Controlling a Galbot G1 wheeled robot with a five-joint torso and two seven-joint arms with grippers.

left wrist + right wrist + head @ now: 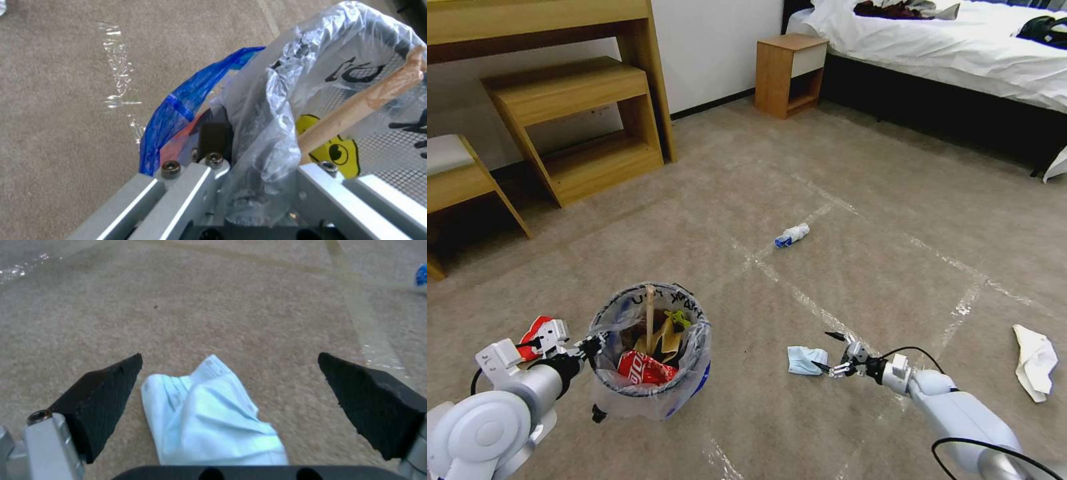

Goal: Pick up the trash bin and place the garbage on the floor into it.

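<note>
The trash bin, blue and red with a clear lettered bag, hangs just above the floor at the lower left. My left gripper is shut on its rim; one dark finger presses the outer wall. Inside lie a wooden stick, a crushed red can and brown paper. My right gripper is open just right of the light-blue mask. In the right wrist view the mask lies between the spread fingertips. A white-blue bottle and a white tissue lie on the carpet.
A wooden desk with a low shelf and a stool stand at the back left. A nightstand and a bed close off the back right. Shiny tape lines cross the carpet between them.
</note>
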